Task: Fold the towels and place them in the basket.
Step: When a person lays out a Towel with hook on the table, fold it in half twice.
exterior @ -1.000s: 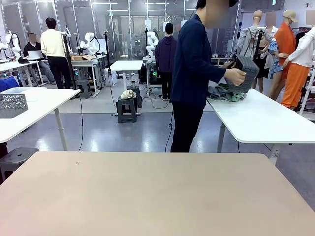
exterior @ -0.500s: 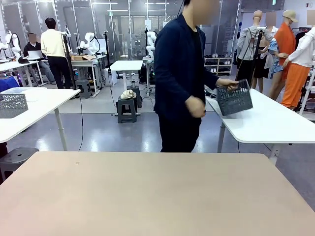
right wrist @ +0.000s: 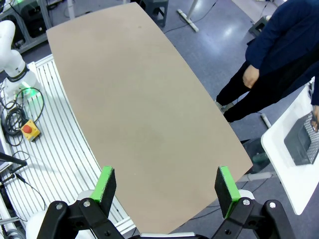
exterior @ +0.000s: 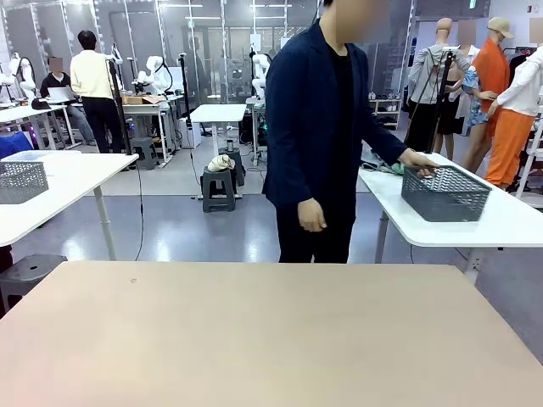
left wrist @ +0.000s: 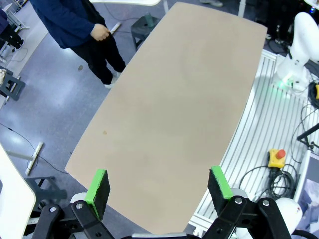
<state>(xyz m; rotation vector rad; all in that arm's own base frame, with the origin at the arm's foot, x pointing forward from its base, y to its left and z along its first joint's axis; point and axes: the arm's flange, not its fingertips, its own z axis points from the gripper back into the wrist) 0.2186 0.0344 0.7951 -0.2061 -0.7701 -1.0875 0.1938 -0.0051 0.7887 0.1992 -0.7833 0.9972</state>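
Person's hand (exterior: 417, 160) touches dark grey basket (exterior: 445, 194) on white side desk (exterior: 509, 225); left claw (left wrist: 158, 181) and right claw (right wrist: 165, 181) hang spread, empty, above beige desk (exterior: 254, 339).

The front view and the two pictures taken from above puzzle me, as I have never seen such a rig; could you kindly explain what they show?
The machine is a pair of robot arms at a beige table. The front view comes from a fixed camera between the arms, looking across that table at a person. The other two pictures come from a camera on each arm's wrist, looking down along its fingers. The black jaws with green pads are the left gripper and the right gripper. Both are open, high above the table, and hold nothing. The tabletop is bare. The person has one hand on the rim of a dark grey basket, which rests on a white side table.
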